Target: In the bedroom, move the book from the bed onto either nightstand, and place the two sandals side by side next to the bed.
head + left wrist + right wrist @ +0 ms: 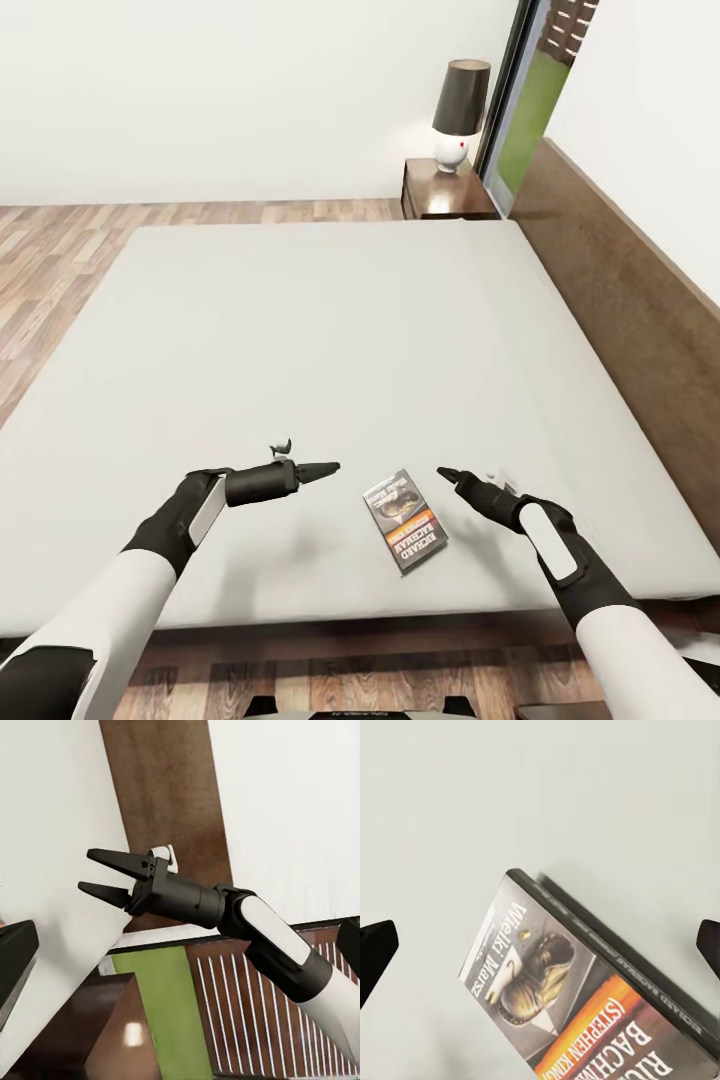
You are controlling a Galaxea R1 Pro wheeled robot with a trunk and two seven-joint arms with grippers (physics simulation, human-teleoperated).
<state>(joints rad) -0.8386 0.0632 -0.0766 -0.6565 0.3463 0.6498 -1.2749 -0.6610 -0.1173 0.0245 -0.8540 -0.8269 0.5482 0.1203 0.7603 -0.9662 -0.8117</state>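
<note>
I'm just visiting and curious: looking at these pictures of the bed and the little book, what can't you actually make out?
- The book: in the right wrist view its cover is cut off by the picture's edge, so the author's name is incomplete; in the head view the lettering is too small to read.
- The nightstand: the mattress edge hides its lower front in the head view.
- The right gripper: the head view does not show its jaws' gap; the left wrist view shows them apart.

1. The book (585,997) carries white lettering "Wielki Marsz" on the dark pictured part of its cover.
2. On the cover's orange band, white letters read "(STEPHEN KING)".
3. Below that band come large white letters, cut off at the picture's edge: "BACHM…" and "RIC…".
4. The spine lettering is too blurred to read.
5. In the head view, the book (404,520) shows "RICHARD BACHMAN" faintly.
</note>
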